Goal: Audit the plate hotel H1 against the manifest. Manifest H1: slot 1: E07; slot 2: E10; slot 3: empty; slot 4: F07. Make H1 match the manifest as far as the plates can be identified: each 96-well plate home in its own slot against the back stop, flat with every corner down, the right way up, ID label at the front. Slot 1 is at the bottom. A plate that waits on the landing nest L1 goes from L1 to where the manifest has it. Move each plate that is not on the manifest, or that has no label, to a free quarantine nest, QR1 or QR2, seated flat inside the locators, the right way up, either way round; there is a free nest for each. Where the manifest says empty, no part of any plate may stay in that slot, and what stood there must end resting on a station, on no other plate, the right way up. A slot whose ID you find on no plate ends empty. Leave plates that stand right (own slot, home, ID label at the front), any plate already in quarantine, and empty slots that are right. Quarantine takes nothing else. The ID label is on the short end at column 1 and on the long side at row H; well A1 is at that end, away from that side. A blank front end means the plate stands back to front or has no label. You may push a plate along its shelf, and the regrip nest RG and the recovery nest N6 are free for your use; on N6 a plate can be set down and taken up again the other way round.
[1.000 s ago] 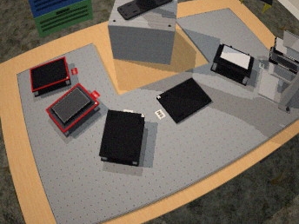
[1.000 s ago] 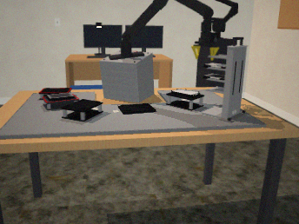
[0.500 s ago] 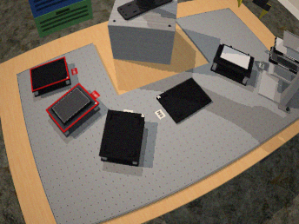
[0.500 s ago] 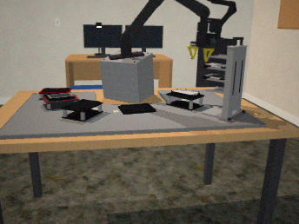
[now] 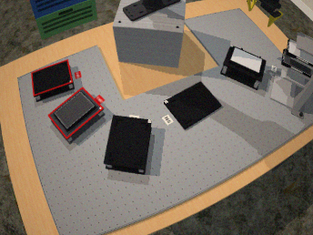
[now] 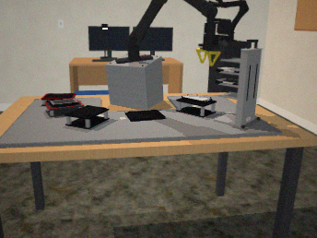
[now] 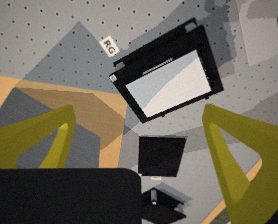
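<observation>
My gripper (image 5: 262, 9) (image 6: 208, 56) (image 7: 138, 111) has yellow fingers. It is open and empty, and hangs high over the right rear of the table, beside the plate hotel (image 5: 291, 81) (image 6: 249, 85). Below it, a plate with a pale top (image 5: 247, 58) (image 6: 193, 99) (image 7: 167, 85) lies flat on a black raised nest (image 5: 237, 73) (image 7: 165, 46), with the RG label (image 7: 107, 46) beside it. At least two plates (image 6: 226, 69) (image 6: 226, 81) show on the hotel's shelves. I cannot read their labels. One red-framed quarantine nest holds a grey plate (image 5: 75, 110). The other quarantine nest (image 5: 51, 77) looks empty.
The flat black N6 mat (image 5: 193, 104) (image 6: 145, 115) (image 7: 161, 155) lies mid-table by its label (image 5: 167, 119). A larger raised black nest (image 5: 128, 143) (image 6: 88, 112) (image 7: 160, 205) stands front left. The arm's grey pedestal (image 5: 147, 38) (image 6: 134, 82) is at the back. Blue and green crates (image 5: 61, 4) sit off the table.
</observation>
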`<action>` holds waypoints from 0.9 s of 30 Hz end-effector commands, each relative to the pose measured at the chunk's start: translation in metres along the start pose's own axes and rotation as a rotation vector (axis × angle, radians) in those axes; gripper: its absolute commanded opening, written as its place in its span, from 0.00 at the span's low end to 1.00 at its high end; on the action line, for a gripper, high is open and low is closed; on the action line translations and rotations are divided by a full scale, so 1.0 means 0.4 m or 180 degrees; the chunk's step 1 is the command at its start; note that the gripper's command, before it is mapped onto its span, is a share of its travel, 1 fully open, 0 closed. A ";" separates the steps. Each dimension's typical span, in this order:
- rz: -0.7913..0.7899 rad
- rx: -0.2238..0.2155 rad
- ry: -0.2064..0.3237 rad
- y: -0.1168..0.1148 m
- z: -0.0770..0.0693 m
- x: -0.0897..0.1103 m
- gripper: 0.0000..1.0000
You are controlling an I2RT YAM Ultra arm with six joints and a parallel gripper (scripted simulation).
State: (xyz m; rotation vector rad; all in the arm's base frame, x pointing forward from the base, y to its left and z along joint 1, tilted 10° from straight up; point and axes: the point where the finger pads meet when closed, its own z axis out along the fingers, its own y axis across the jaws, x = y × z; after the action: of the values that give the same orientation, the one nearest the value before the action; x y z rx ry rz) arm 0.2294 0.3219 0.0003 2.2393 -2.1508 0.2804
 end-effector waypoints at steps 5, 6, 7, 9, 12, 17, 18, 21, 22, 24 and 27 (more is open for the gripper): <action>0.0471 0.0125 -0.0231 -0.028 -0.054 -0.004 1.00; 0.0588 0.0078 -0.0166 -0.033 -0.036 0.026 1.00; 0.0668 0.0077 -0.0165 -0.038 -0.035 0.035 1.00; 0.0817 0.0080 -0.0164 -0.047 -0.035 0.050 1.00; 0.1040 0.0078 -0.0164 -0.059 -0.034 0.072 1.00; 0.1411 0.0072 -0.0167 -0.079 -0.033 0.109 1.00; 0.1485 0.0070 -0.0168 -0.083 -0.033 0.117 1.00; 0.1559 0.0069 -0.0168 -0.087 -0.032 0.124 1.00; 0.1617 0.0129 -0.0298 -0.108 -0.062 0.100 1.00; 0.1782 0.0059 -0.0173 -0.098 -0.032 0.145 1.00; 0.2005 0.0058 -0.0173 -0.110 -0.031 0.168 1.00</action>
State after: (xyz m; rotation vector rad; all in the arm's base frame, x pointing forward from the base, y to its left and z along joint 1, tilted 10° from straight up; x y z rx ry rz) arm 0.2662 0.2624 0.0145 1.6211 -2.7182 0.2697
